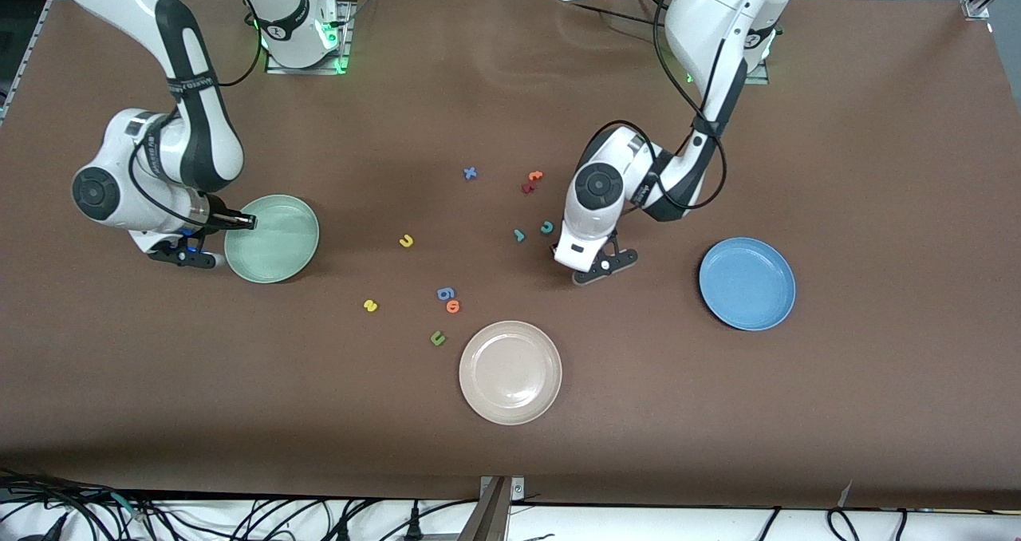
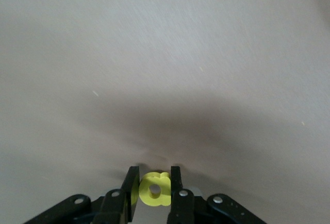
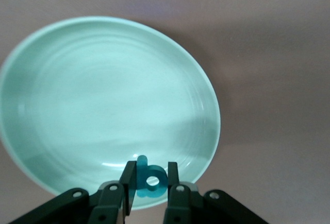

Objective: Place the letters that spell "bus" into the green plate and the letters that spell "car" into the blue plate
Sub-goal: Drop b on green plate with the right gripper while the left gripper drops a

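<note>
Teal "b" (image 3: 148, 178) pinched in right tool (image 3: 150, 183), over green plate (image 1: 272, 238) rim at plate's 9 o'clock in front view. Yellow "a" (image 2: 156, 189) clamped between left tool (image 2: 154, 188) fingers, low over desk (image 1: 877, 166), between teal "c" (image 1: 546, 227) and blue plate (image 1: 747, 282). Teal "r" (image 1: 519, 235) touches neither, just beside "c". Yellow "u" (image 1: 406, 241), yellow "s" (image 1: 370, 306) on desk, between green plate and cream plate (image 1: 510, 372).

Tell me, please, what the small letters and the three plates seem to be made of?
The yellow letter in the left gripper and the teal "b" in the right gripper look like matte foam: thick, flat-cut, no shine. The green plate, blue plate and cream-white plate look smooth, with soft highlights; plastic or glazed ceramic, unclear which.
</note>
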Tool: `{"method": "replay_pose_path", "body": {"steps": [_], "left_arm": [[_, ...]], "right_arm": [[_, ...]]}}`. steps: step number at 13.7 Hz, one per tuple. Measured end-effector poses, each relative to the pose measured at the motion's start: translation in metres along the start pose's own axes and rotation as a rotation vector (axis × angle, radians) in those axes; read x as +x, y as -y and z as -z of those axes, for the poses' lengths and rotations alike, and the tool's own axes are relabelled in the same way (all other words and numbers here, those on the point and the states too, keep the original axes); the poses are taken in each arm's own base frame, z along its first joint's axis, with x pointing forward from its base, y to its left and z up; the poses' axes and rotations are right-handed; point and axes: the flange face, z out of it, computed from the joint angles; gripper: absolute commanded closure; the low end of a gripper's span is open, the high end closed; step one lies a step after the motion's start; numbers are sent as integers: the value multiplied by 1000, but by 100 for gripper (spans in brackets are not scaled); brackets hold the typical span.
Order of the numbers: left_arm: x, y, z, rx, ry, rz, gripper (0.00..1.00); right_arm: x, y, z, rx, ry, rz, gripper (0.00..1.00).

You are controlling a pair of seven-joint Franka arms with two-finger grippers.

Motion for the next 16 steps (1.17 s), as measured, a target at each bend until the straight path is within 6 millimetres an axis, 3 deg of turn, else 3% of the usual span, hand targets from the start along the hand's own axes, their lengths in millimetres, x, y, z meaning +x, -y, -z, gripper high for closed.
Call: {"method": "replay_pose_path", "body": {"steps": [2, 3, 4, 5, 9, 11, 13, 16], "left_arm": [[28, 15, 24, 49, 50, -79, 86], [43, 26, 37, 63, 75, -135, 86], [59, 40, 49, 70, 97, -196, 86], [74, 57, 58, 74, 119, -255, 86], [136, 141, 86, 47, 187, -451, 87], [159, 177, 92, 25, 193, -494, 88], [171, 198, 86, 11, 192, -513, 89], [172, 211, 54, -10, 130, -518, 90]], "right_arm": [[4, -1, -24, -32, -2, -3, 86], [5, -3, -32, -43, -5, -4, 74], [5, -4, -38, -50, -5, -6, 35], [6, -4, -40, -54, -6, -6, 3], [8, -1, -33, -48, -21, -3, 1], [11, 12, -13, -29, -50, 6, 1], [15, 36, 20, -7, -66, 2, 1], [22, 83, 64, 9, -124, -22, 1]]}}
